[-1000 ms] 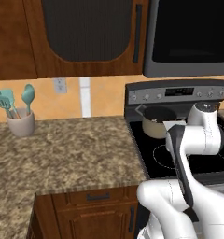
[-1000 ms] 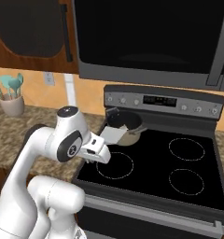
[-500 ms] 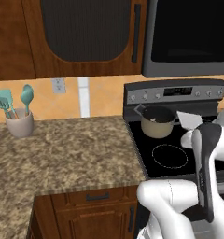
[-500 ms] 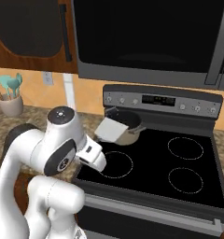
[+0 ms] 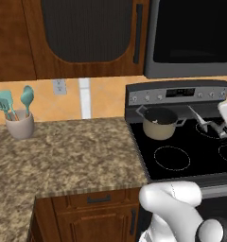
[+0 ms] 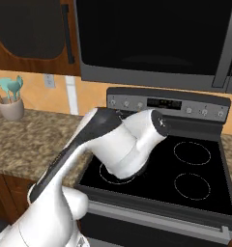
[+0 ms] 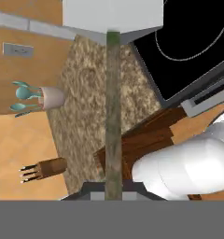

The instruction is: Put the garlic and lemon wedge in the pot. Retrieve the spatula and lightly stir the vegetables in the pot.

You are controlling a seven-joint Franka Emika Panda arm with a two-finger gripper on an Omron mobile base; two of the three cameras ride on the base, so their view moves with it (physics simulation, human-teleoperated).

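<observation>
Gripper: you see it (image 7: 113, 189) closed on the spatula (image 7: 113, 93) handle; the white blade sits at 12 o'clock in the hand view
Pot: you find it (image 5: 159, 124) on the stove (image 5: 191, 151), back-left burner, at 10 o'clock from the front ring
Utensil cup: at 9 o'clock on the counter (image 5: 63, 156), well apart from the pot
Pot contents: you cannot tell

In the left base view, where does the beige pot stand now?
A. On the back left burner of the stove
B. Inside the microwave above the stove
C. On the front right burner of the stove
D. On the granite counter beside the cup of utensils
A: the pot sits on the black stove at its back left, just under the control panel, with the white ring of the front left burner bare before it.
</observation>
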